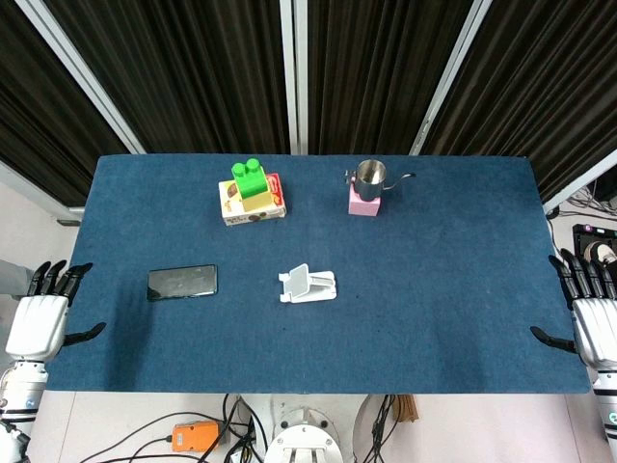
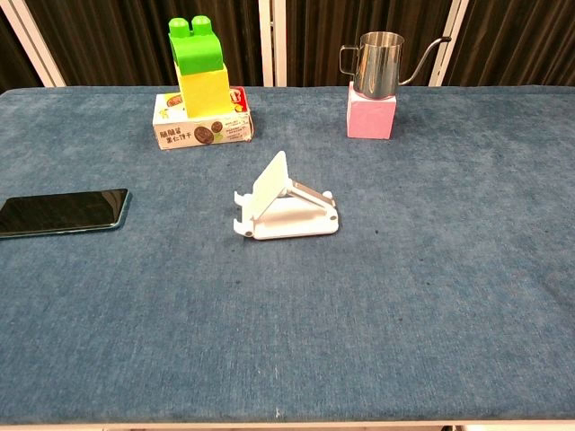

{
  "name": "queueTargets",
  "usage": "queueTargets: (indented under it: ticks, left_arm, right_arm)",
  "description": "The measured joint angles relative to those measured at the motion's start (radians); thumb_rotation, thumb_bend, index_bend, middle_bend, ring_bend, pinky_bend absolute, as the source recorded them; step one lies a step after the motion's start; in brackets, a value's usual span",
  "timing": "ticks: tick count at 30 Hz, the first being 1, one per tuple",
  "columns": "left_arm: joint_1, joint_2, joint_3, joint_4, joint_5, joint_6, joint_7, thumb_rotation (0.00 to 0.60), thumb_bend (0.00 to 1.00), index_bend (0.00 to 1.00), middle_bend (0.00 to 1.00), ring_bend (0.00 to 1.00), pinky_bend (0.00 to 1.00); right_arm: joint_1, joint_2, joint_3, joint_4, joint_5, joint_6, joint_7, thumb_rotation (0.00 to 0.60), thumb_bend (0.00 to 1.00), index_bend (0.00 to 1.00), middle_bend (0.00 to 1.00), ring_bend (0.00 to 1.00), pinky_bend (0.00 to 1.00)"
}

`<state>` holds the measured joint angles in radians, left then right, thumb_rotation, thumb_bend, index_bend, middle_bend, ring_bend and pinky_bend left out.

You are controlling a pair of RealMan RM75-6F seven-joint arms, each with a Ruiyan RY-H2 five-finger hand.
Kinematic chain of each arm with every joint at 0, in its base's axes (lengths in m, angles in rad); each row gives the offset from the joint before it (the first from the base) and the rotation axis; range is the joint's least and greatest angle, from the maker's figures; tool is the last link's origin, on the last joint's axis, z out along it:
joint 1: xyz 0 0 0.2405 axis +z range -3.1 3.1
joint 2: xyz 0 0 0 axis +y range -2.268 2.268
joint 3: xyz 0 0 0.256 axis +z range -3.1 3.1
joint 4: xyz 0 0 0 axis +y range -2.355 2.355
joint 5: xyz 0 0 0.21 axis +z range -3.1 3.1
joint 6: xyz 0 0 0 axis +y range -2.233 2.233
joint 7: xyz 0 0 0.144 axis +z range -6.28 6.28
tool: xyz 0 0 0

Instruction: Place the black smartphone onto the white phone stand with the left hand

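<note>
The black smartphone (image 1: 182,282) lies flat, screen up, on the left part of the blue table; the chest view shows the smartphone (image 2: 61,212) at its left edge. The white phone stand (image 1: 308,285) sits near the table's middle with nothing on it, its backrest raised, and the chest view shows the stand (image 2: 286,203) to the right of the phone. My left hand (image 1: 43,316) hovers off the table's left edge, fingers spread, holding nothing. My right hand (image 1: 591,315) is off the right edge, also spread and empty. Neither hand appears in the chest view.
At the back left a snack box (image 1: 253,205) carries a yellow and green toy block (image 1: 250,180). A steel pitcher (image 1: 371,175) stands on a pink cube (image 1: 363,202) at the back middle. Cables and an orange device (image 1: 198,435) lie below the table's front edge.
</note>
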<state>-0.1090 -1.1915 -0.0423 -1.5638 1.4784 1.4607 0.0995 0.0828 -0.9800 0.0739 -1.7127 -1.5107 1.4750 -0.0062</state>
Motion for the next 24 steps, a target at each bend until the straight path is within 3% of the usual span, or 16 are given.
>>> queueTargets:
  ticks: [7,13,16,24]
  left_arm:
    - [-0.028,-0.010,-0.012,-0.011,-0.005,-0.032,0.009,0.600,0.01,0.12,0.17,0.08,0.00]
    - [-0.099,-0.026,-0.047,-0.031,-0.040,-0.133,0.016,0.600,0.04,0.15,0.17,0.09,0.00]
    - [-0.153,-0.039,-0.071,-0.038,-0.096,-0.225,0.044,0.600,0.04,0.17,0.17,0.09,0.00]
    - [-0.289,-0.110,-0.131,-0.029,-0.368,-0.417,0.214,0.600,0.07,0.21,0.17,0.07,0.00]
  right_arm:
    - [0.005,0.008,0.003,-0.007,0.001,-0.004,-0.007,0.600,0.15,0.00,0.00,0.00,0.04]
    - [0.016,0.021,0.014,-0.022,-0.001,-0.005,-0.017,0.600,0.15,0.00,0.00,0.00,0.04]
    - [0.021,0.023,0.017,-0.030,-0.002,-0.006,-0.024,0.600,0.15,0.00,0.00,0.00,0.04]
    - [0.029,0.023,0.019,-0.033,0.019,-0.027,-0.031,0.600,0.15,0.00,0.00,0.00,0.04]
